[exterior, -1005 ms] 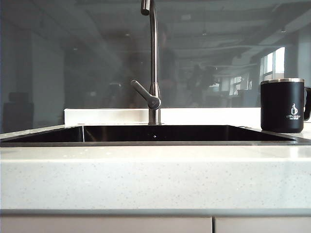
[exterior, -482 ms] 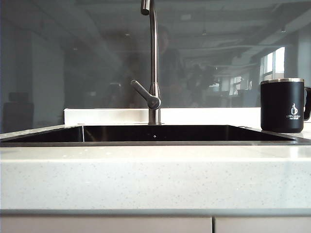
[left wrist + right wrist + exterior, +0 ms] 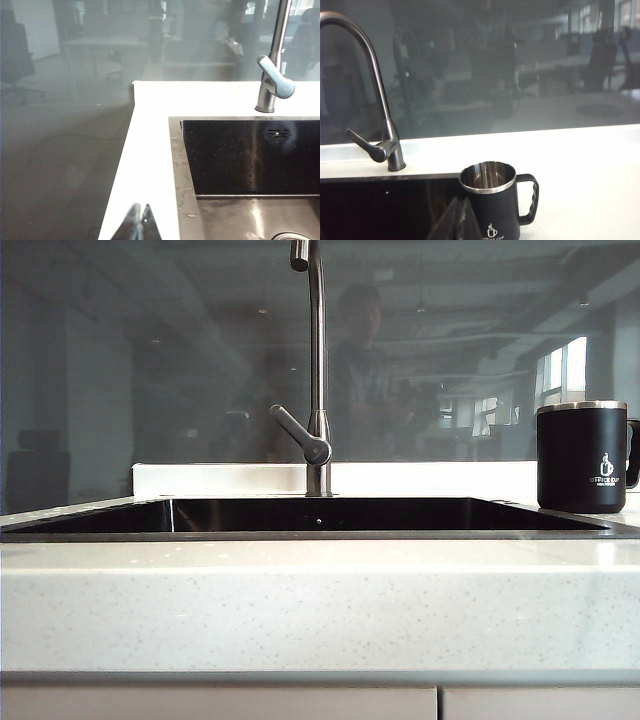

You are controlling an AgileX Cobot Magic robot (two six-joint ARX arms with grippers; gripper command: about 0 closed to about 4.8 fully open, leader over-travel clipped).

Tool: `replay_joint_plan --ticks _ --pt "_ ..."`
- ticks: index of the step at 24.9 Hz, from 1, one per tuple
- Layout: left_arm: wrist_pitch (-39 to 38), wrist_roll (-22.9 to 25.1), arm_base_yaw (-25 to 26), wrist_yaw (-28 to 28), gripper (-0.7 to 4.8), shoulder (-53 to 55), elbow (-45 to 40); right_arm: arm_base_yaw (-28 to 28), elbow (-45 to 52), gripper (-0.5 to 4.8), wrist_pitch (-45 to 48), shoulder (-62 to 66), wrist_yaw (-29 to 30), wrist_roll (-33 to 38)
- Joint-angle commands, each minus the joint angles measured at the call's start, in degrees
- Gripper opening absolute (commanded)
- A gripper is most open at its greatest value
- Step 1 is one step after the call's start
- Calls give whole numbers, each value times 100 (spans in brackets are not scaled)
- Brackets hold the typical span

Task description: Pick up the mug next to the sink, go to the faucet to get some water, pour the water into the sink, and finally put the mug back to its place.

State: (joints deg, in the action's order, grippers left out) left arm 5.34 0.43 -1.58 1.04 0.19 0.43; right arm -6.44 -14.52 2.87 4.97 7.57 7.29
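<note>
A matte black mug point(image 3: 582, 457) with a steel rim stands upright on the pale speckled worktop point(image 3: 320, 600), just beside the right end of the dark sink point(image 3: 320, 515), its handle turned away from the basin and its white cup logo facing the exterior camera. Behind the sink, at the middle of its back edge, rises the thin steel faucet point(image 3: 317, 370), its short lever angled up to the left. Neither arm shows in the exterior view. Seen from the right wrist, the right gripper point(image 3: 459, 220) hangs with its fingertips pressed together, near the mug on its sink side, with the open steel-lined mouth of the mug in plain sight. From the left wrist, the left gripper point(image 3: 139, 222) is likewise pressed together and holds nothing, over the strip of worktop along the sink's left edge, well apart from the faucet.
</note>
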Motion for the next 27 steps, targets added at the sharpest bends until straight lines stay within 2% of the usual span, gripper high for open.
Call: replay_joint_plan --ticks 1,5,10,13,18,20,21,23,26,27 --pt "66 22 7 26 -6 4 15 0 658 -1 699 -299 -22 -46" --pt "66 20 7 26 -6 4 15 -4 1207 -1 855 -511 -179 -26" --pt "66 20 7 26 -6 4 15 39 1366 -1 815 -507 -538 -131" --pt "66 20 7 26 -6 4 15 374 1379 -1 817 -507 -942 -487" --pt "66 20 7 26 -6 4 15 608 1379 -1 822 -507 -866 -643" --pt "66 20 7 26 -6 4 15 573 1379 -1 866 -507 -579 -632" --pt "66 20 7 26 -6 4 15 455 1379 -1 918 -507 -205 -619" --pt "66 22 7 26 -6 4 15 273 1379 -1 938 -507 -13 -575" --pt "66 20 7 26 -6 4 15 363 1379 -1 935 -507 -323 -577" --pt "66 20 7 26 -6 4 15 485 1379 -1 935 -507 -612 -581"
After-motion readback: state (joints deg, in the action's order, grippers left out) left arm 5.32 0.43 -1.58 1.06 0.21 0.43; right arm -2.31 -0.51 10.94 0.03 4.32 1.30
